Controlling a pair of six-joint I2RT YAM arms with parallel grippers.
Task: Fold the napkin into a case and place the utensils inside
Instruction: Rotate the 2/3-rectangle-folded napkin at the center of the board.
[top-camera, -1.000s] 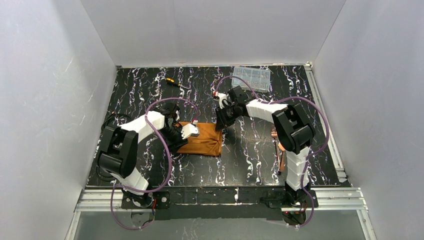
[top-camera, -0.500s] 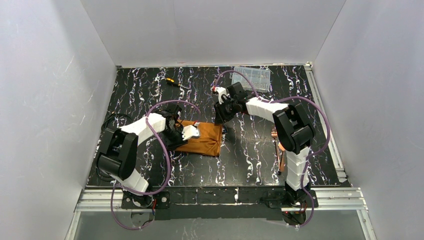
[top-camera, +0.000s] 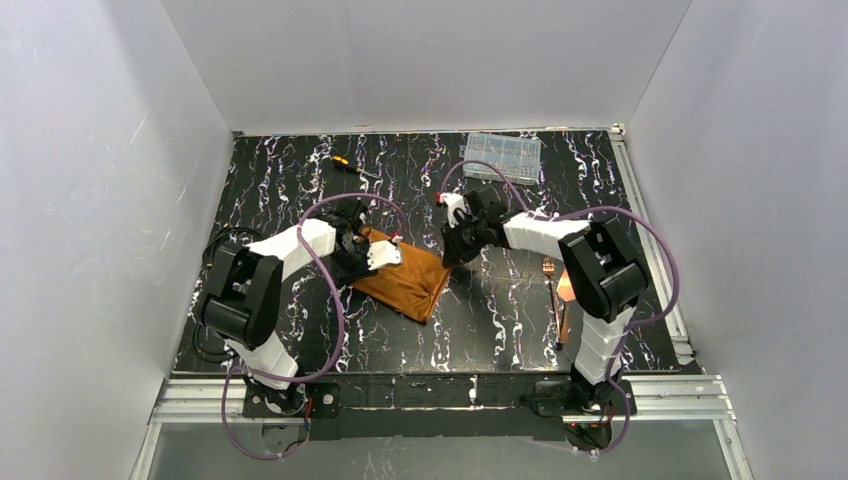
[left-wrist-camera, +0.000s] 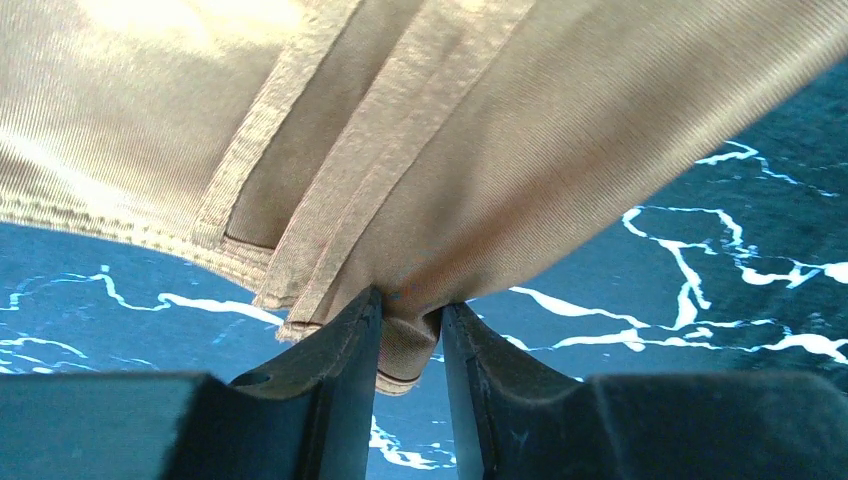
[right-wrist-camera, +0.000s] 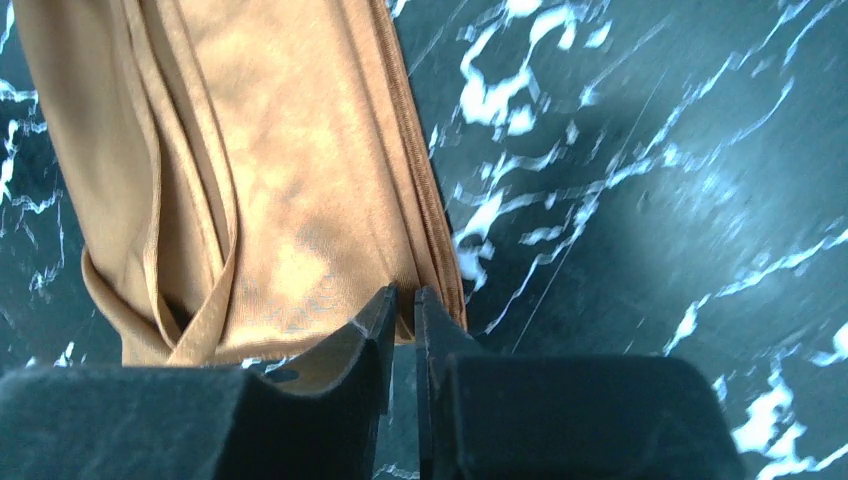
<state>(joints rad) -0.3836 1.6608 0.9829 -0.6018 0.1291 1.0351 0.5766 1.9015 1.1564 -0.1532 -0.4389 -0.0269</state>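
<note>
White walls box in a black, white-veined worktop (top-camera: 500, 310). From above, the napkin (top-camera: 408, 283) lies folded in a tilted oblong near the middle, between the two arms. The left gripper (top-camera: 385, 253) sits over its near-left corner and the right gripper (top-camera: 452, 256) is at its far-right corner. How the jaws stand is too small to read from here. The utensils (top-camera: 564, 315) lie well to the right, partly behind the right arm, so I cannot count them. At the far edge a clear box (top-camera: 503, 155) shows compartments, but I cannot make out its contents. A screwdriver (top-camera: 350, 165) lies left of it, well apart.

Left wrist view: the left gripper (left-wrist-camera: 410, 305) is closed down to a narrow gap, pinching a bunched corner of the napkin (left-wrist-camera: 520, 120). Its layered hems fan away from the fingers and run off the top of the frame.

Right wrist view: the right gripper (right-wrist-camera: 405, 300) is almost fully closed, with the napkin's (right-wrist-camera: 270, 200) stacked right edge nipped between its tips. Folds overlap at the lower left, and the cloth's far end is cut off.
</note>
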